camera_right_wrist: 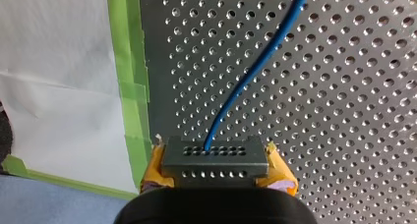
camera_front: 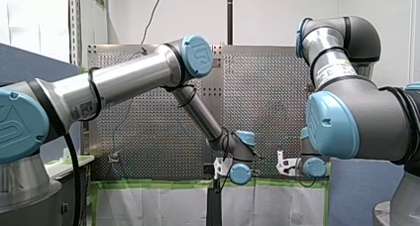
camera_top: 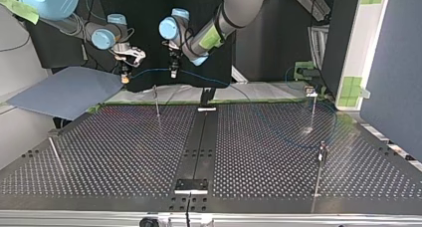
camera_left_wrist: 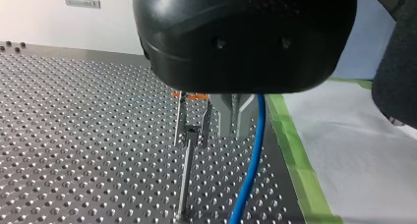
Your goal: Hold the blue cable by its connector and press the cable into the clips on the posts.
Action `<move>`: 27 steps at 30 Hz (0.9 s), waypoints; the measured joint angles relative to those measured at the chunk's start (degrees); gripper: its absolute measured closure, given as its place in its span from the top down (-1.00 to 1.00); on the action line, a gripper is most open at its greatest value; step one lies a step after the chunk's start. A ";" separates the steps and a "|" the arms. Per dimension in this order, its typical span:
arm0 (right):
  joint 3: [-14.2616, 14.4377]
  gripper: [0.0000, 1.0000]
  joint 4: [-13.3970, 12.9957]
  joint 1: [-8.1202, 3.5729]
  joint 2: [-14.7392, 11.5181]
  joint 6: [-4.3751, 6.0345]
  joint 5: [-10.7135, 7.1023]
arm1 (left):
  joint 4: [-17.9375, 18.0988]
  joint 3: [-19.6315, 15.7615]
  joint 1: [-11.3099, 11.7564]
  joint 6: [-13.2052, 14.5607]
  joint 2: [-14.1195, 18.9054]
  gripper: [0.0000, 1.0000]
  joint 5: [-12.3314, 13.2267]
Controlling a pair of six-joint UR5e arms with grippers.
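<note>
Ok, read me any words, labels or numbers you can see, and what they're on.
"UR": logo on my left arm's blue joint cap.
Left arm sticker: too small to read.
Right arm sticker: too small to read.

Green tape [camera_right_wrist: 129, 86] along the edge of the perforated table [camera_right_wrist: 344, 111] — white sheet [camera_right_wrist: 59, 62] beyond it

You've got a perforated metal worktop [camera_right_wrist: 344, 111], dull satin grey; blue cable [camera_right_wrist: 246, 81], smooth plastic jacket, slight sheen; connector [camera_right_wrist: 215, 157], dark and matt; green tape [camera_right_wrist: 129, 86], matt, wrinkled; white sheet [camera_right_wrist: 59, 86], creased, paper-like; left gripper [camera_left_wrist: 235, 134] housing, glossy black plastic; post [camera_left_wrist: 187, 180], bare shiny metal.
</note>
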 joint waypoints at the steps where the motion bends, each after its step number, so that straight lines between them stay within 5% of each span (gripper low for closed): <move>1: 0.00 -1.00 0.03 -0.02 0.00 0.13 0.10 | 0.08 0.36 0.11 -0.23 -0.20 -0.94 0.54; 9: -0.84 -1.00 0.10 -0.06 0.01 1.01 0.73 | 0.20 2.21 1.14 -1.32 -0.52 -0.94 2.70; 27: -2.31 -1.00 0.07 -0.17 0.01 0.68 0.67 | -0.91 4.97 3.19 -4.72 -3.32 -0.94 4.80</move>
